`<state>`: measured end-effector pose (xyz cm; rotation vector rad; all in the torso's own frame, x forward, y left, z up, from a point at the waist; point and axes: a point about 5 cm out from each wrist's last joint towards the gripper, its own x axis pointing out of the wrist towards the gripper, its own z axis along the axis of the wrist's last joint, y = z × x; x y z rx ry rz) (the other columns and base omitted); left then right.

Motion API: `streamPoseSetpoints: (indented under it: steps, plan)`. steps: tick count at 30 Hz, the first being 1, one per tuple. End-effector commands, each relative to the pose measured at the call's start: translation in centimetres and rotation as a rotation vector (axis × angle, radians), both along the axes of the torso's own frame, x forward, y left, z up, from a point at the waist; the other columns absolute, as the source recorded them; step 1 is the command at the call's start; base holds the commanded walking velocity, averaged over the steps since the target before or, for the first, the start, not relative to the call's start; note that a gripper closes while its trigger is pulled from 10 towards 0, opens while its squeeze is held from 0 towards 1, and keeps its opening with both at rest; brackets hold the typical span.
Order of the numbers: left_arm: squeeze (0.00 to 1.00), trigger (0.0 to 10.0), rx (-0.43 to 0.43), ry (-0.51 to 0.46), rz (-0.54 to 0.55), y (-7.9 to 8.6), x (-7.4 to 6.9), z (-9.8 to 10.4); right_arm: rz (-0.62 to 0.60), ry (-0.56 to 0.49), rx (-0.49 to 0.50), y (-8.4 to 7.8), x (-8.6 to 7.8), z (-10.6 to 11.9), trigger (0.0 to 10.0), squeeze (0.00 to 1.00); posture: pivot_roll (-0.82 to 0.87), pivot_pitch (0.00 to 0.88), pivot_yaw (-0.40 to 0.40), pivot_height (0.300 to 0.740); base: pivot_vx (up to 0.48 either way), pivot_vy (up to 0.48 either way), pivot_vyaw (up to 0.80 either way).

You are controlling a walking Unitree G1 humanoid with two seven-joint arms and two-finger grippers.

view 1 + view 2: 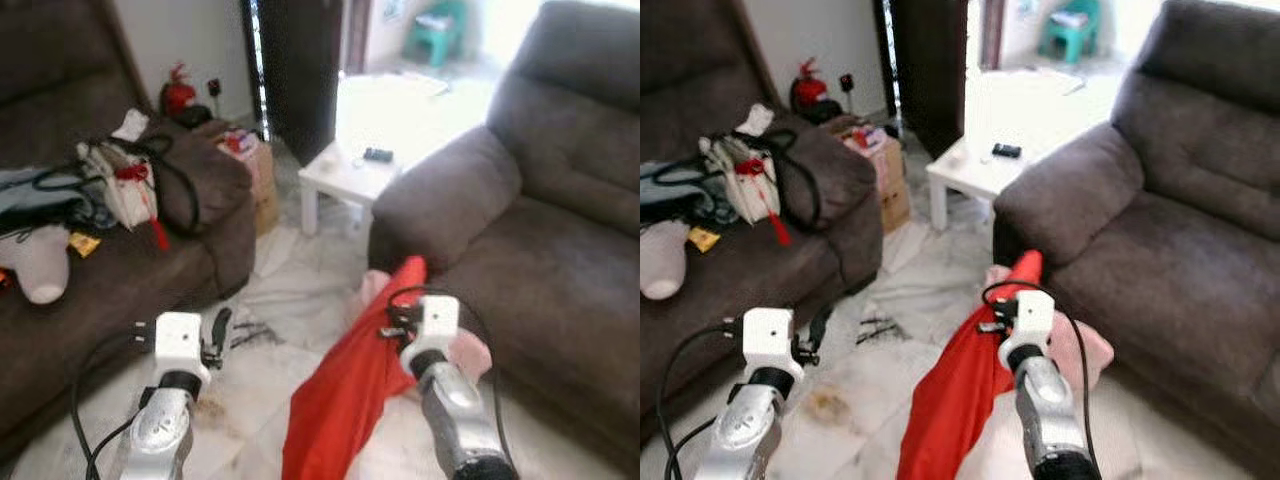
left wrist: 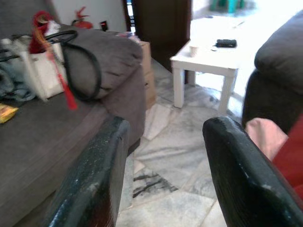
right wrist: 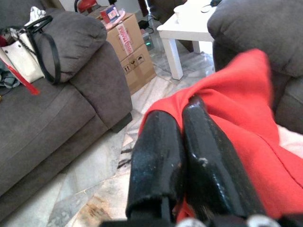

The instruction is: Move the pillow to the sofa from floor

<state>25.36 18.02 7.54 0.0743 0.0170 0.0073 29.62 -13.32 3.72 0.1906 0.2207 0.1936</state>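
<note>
A limp red pillow (image 1: 345, 400) hangs in front of the right-hand dark sofa (image 1: 560, 260), its top corner near the sofa's armrest. My right gripper (image 3: 182, 111) is shut on the pillow's red fabric, and its wrist sits just right of the fabric (image 1: 392, 325). A pink cushion (image 1: 470, 352) lies partly hidden behind the red one, at the sofa's base. My left gripper (image 2: 163, 127) is open and holds nothing. It hovers over the marble floor beside the left sofa (image 1: 120, 290).
Bags (image 1: 120, 180) and clutter cover the left sofa. A cardboard box (image 1: 262, 180) stands by its armrest. A white low table (image 1: 350, 170) with a small dark object stands ahead between the sofas. Marble floor (image 1: 290, 300) runs between them.
</note>
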Motion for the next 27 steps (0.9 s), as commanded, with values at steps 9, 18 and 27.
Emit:
streamPoseSetpoints:
  steps: [9, 18, 27]
  plan:
    - [0.0, 10.0, 0.004, -0.002, -0.018, -0.56, 0.01, 0.0, -0.035, -0.113, -0.022, -0.95, 1.41, 2.4, 10.0, 0.0, 0.05, 0.028, 0.014, 0.74, 0.0, 0.0, -0.8]
    - [0.0, 10.0, 0.01, -0.014, -0.02, -0.6, 0.13, 0.16, -0.043, -0.113, -0.026, -1.08, 1.43, 2.38, 10.0, 0.0, 0.05, 0.027, 0.014, 0.74, 0.0, 0.0, -0.8]
    - [0.0, 10.0, 0.019, -0.016, -0.025, -0.73, 0.17, 0.17, -0.049, -0.111, -0.028, -1.25, 1.46, 2.35, 10.0, 0.0, 0.05, 0.027, 0.013, 0.74, 0.0, 0.0, -0.8]
